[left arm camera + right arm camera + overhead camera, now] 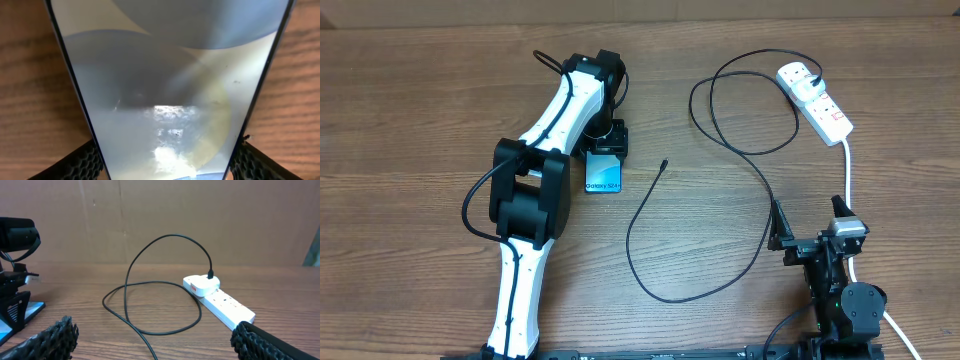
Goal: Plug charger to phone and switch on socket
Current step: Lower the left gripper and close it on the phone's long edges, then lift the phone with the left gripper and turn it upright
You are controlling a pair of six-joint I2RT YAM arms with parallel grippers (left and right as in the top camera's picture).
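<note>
Left gripper [608, 148] is down on the far end of the phone [605, 178], jaws clamped on its two long edges. Wrist cam shows a pad [82, 160] tight vs each side of the glass. Phone lies flat on the table [420, 100], screen up, left of centre.

Right gripper [152, 337] sits near-right, jaws wide apart, holding nothing.

Charger [627, 240] runs from the plug [796, 74] in the socket [817, 100] (far right of the table), loops once, sweeps toward the near edge, then curls back up. Its tip [663, 164] lies loose on the table to the right of the phone, apart from it, not plugged in.

White cord [847, 170] runs from the socket toward the near-right edge.

Switch position on the socket: can't tell at this res.
</note>
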